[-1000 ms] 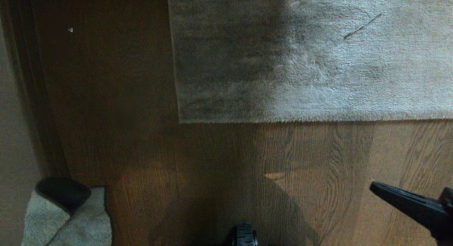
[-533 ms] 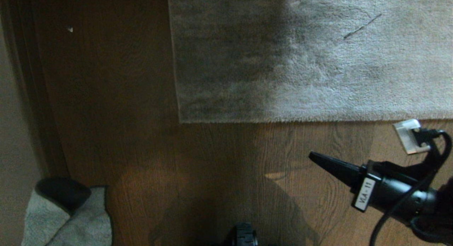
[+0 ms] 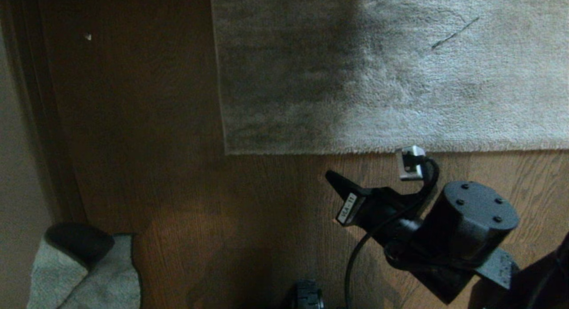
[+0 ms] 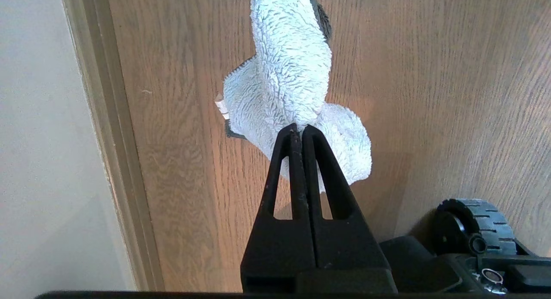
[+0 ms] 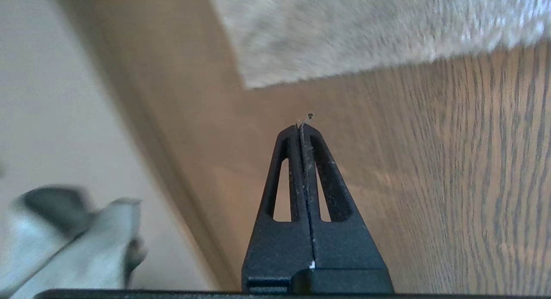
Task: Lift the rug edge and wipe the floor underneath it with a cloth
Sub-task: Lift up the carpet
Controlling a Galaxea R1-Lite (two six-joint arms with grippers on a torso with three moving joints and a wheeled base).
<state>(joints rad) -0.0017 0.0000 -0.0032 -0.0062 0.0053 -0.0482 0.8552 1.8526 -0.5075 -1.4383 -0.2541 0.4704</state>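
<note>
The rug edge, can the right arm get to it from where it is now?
Probably yes. The right gripper hangs shut just short of the rug edge, with only bare floor between them; it must open before it can lift.

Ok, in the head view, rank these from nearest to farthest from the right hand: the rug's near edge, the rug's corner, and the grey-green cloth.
From the right hand, over the brown wood-grain floor:
1. Grey-beige plush rug's near edge, just ahead.
2. Rug's square corner, further left.
3. Pale grey-green terry cloth, far left, held by the left hand.
</note>
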